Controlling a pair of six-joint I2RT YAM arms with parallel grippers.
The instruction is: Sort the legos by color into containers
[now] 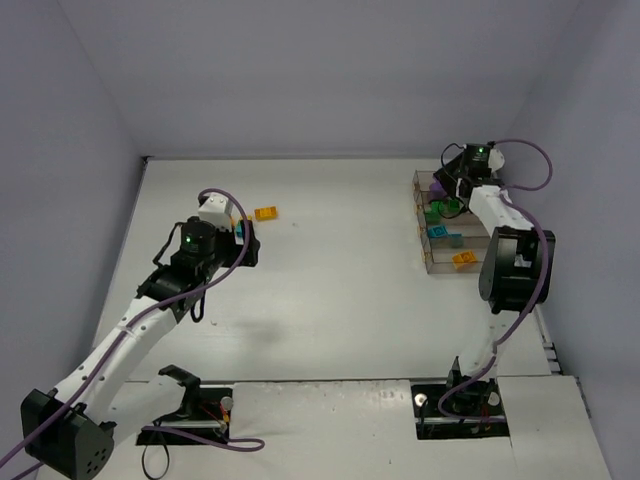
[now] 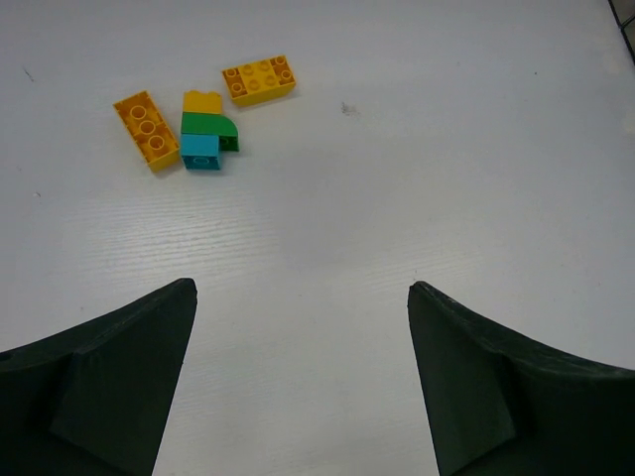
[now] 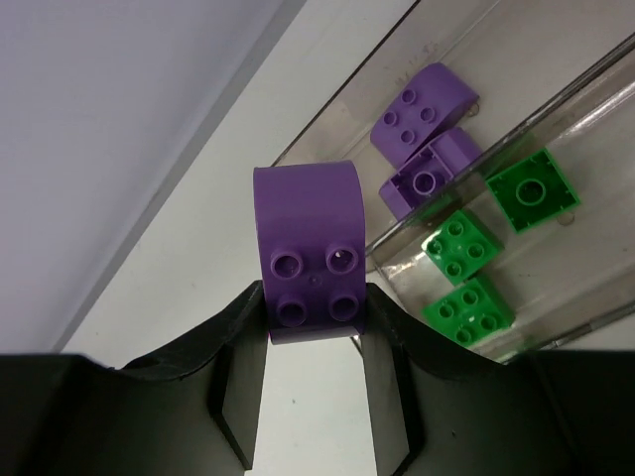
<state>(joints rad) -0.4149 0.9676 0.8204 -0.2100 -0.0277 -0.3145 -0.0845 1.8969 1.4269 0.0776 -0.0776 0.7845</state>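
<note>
Top external view puts the left end effector well above the white surface, and the left wrist view shows its jaws spread wide with nothing between them. Just ahead of it lie the unsorted legos: an orange two-by-four brick, a small stack just beside it made of an orange piece, a rounded green piece and a teal piece, and a second orange brick a little apart. Well to the right stands the row of clear containers, partly filled. The right wrist view shows two purple bricks in the end bin and three green bricks in the next, while from above a teal brick and an orange brick sit in the nearer bins. The right end effector is clamped on a rounded purple brick, held by the outer corner of the purple bin; whether it is over the opening, I cannot tell. The sort looks past halfway. What seems left is this purple drop and the five pieces on the left, with the stack likely needing to be split. The surface is plain matte white, enclosed by pale lavender-grey walls.
</note>
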